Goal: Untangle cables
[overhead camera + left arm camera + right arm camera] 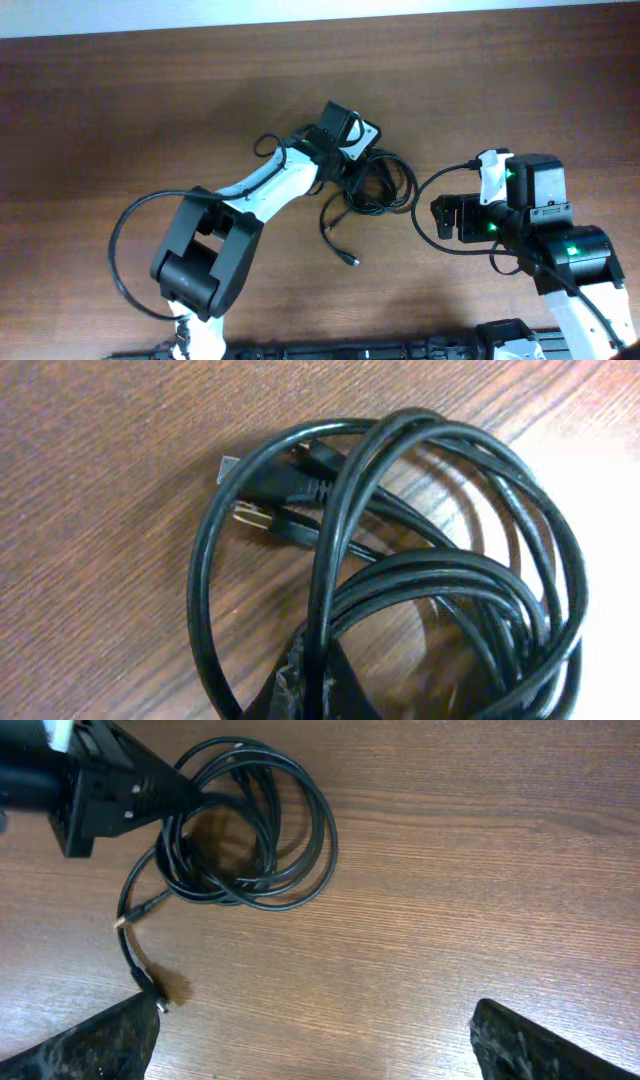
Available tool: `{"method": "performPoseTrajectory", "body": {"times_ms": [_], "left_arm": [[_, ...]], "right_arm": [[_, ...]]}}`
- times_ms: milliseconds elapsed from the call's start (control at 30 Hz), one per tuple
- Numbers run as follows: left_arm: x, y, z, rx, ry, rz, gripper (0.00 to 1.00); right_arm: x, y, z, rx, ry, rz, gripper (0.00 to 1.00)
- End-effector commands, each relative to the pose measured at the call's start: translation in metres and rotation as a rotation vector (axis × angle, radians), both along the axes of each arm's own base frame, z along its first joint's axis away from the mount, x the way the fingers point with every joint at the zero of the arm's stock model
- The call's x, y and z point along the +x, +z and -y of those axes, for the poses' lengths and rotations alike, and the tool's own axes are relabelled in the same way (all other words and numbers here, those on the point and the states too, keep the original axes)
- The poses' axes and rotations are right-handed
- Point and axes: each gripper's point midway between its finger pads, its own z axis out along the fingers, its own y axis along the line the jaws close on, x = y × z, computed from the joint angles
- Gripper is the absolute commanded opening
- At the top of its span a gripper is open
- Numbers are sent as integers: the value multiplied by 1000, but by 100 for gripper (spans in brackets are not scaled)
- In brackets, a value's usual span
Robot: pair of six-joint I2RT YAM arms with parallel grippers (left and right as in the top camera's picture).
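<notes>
Brown wood-grain table, pale strip beyond, perhaps a wall

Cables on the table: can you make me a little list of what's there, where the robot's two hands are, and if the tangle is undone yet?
cables: thin black cords looped together in one loose bundle
table: brown wood, the bundle lies on it
loose end: one cord trails out of the bundle, with a small plug at its tip
left gripper: reaching into the bundle's edge; it grips a cord
right gripper: open, apart from the bundle, holding nothing
tangle: not undone yet
</notes>
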Motion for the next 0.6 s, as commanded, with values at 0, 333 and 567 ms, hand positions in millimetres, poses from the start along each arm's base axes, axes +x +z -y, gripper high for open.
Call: {"method": "performPoseTrajectory", "body": {"times_ms": [0, 333, 567], "left_arm": [[1, 71, 1, -77, 25, 88, 0], [-33, 176, 1, -267, -14, 156, 0], [-38, 209, -14, -470, -10, 29, 0]], "right_arm": [[9, 11, -1, 0, 4, 43, 98], [41, -12, -46, 207, 134, -40, 79], [56, -37, -58, 261, 152, -117, 60]]}}
